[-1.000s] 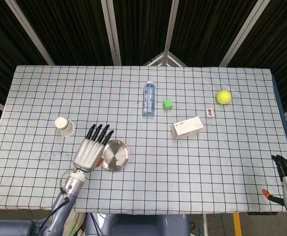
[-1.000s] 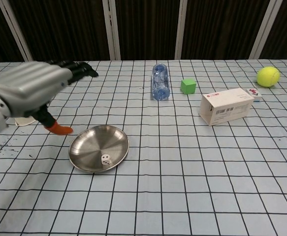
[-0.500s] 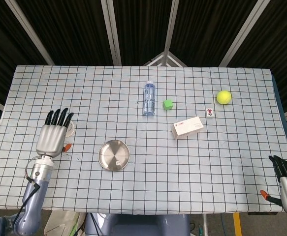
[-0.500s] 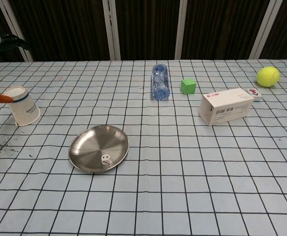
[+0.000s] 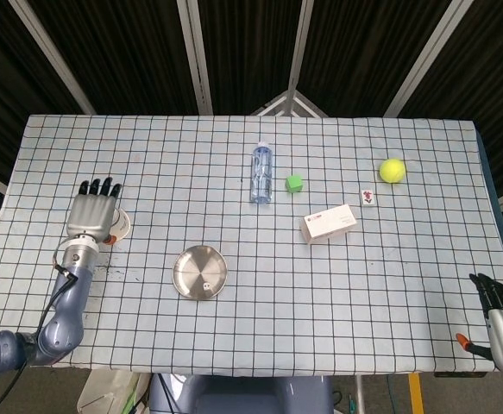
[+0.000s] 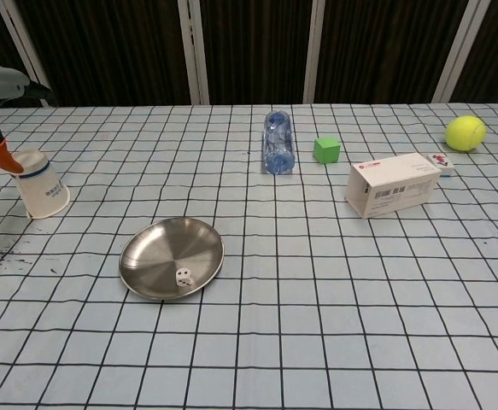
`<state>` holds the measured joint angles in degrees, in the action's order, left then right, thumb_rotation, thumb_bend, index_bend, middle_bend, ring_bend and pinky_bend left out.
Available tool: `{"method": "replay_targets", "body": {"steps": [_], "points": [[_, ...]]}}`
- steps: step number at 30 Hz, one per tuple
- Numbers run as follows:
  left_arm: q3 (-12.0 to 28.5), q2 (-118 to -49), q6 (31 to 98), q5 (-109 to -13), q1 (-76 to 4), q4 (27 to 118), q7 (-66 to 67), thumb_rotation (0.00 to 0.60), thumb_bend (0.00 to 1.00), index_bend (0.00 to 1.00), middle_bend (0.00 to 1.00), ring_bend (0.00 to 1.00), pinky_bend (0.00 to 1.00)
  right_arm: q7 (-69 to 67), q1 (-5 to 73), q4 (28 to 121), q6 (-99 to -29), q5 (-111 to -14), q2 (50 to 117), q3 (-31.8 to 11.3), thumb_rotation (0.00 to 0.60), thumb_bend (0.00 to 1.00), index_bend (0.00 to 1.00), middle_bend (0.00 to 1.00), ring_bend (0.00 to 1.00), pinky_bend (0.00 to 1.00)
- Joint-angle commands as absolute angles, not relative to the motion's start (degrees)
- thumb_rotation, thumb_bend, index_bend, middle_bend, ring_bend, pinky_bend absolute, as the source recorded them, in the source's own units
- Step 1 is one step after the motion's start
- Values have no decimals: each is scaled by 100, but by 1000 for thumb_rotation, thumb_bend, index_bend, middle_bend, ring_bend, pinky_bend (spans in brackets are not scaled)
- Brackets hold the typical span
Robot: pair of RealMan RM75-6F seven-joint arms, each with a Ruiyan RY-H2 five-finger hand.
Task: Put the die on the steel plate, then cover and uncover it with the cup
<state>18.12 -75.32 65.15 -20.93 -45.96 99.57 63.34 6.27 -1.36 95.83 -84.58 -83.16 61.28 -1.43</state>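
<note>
Left hand (image 5: 93, 214), fingers spread wide and holding nothing, hovers over the upside-down cup (image 6: 42, 184) on the checked counter (image 6: 334, 282), beside the steel plate (image 6: 159, 248) carrying the die (image 6: 183, 277).

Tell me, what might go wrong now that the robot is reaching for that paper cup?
The cup stands upside down and looks light, so the left hand above it could knock it over or crush it while closing.
The die lies near the steel plate's front rim rather than its middle; a cup lowered slightly off could land on the die or the rim and sit tilted.
</note>
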Motion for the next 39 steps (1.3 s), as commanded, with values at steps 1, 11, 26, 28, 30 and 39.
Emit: {"method": "replay_targets", "body": {"steps": [1, 11, 26, 28, 30, 39], "points": [[1723, -7440, 6339, -1363, -4952, 9740, 6769, 600, 263, 91, 13, 0, 0, 668, -125, 9565, -8438, -8285, 6150, -152, 600, 42, 107, 124, 132, 90], [1312, -7166, 5796, -383, -5318, 9514, 7228, 600, 263, 101, 29, 0, 0, 789, -87, 9523, -8352, -8193, 6219, -164, 600, 42, 108, 124, 132, 91], [1038, -7531, 5361, -1487, -5121, 8594, 5925, 600, 306, 230, 194, 83, 186, 912, -63, 9545, -8292, -8151, 6264, -144, 600, 41, 108, 124, 132, 91], [1000, -7587, 5338, -1604, -5103, 8495, 5786, 600, 316, 236, 206, 98, 206, 923, -56, 9546, -8252, -8117, 6268, -139, 600, 41, 108, 124, 132, 91], [963, -7621, 5324, -1671, -5094, 8435, 5703, 600, 329, 237, 205, 100, 217, 935, -48, 9555, -8222, -8094, 6266, -136, 600, 41, 107, 124, 132, 90], [947, -7753, 5388, -2248, -5002, 8290, 5127, 600, 389, 258, 215, 118, 268, 1004, -32, 9602, -8152, -8018, 6261, -127, 600, 42, 107, 125, 132, 87]]}}
